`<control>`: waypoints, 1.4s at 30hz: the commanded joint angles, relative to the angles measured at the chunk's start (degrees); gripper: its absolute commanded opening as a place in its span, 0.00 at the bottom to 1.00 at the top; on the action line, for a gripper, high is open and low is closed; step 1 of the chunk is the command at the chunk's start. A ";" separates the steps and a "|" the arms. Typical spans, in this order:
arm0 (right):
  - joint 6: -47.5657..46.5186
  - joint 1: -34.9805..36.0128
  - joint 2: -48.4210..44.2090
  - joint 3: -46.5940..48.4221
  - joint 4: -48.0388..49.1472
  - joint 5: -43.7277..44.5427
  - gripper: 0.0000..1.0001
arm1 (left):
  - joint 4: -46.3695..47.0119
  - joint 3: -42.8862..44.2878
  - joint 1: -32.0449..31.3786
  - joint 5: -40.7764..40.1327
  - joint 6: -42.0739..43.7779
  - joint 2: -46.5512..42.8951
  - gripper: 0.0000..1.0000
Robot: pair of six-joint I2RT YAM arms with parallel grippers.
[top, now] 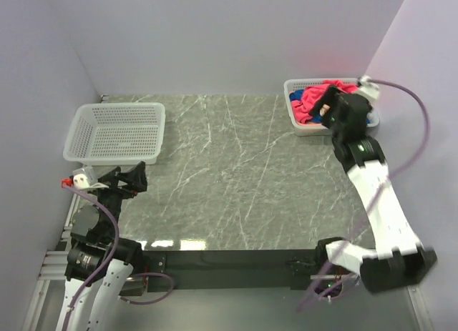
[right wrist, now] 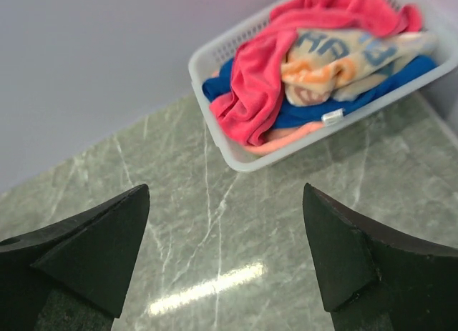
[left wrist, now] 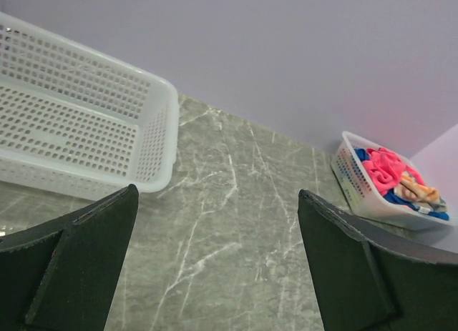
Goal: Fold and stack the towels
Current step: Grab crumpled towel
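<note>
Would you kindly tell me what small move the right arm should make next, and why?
Probably ease the right gripper forward and down onto the pink towel and close: its jaws are open and empty, the towels lie heaped in the basket, and the pink one lies on top.

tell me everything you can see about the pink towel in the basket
The pink-red towel is soft, fleecy-looking cloth, crumpled and unfolded. It lies on top of the pile in the white mesh basket at the table's far right corner. It runs along the back of the basket, and one end droops toward a front corner. It drapes beside and partly over the printed towel and rests on the blue towel. The right pincer, open, is not touching it.
</note>
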 commanded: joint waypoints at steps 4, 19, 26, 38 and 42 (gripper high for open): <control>7.35 -1.08 20.70 9.79 2.85 3.34 0.81 | 0.97 0.02 -2.89 -0.50 -0.26 -1.45 0.99; 18.09 -7.59 53.14 29.76 7.51 3.97 0.78 | 2.29 -0.42 -3.34 0.03 0.80 0.30 0.99; 19.68 -8.21 59.48 32.66 8.65 0.36 0.74 | 2.99 -0.51 -3.25 0.20 0.98 1.71 0.98; 15.28 -8.21 56.15 33.89 10.77 -0.97 0.02 | 2.99 -0.51 -2.90 0.47 1.24 2.24 0.96; 13.70 -8.21 51.07 36.43 9.01 0.97 0.00 | 3.08 -0.51 -2.90 0.47 1.33 2.06 0.95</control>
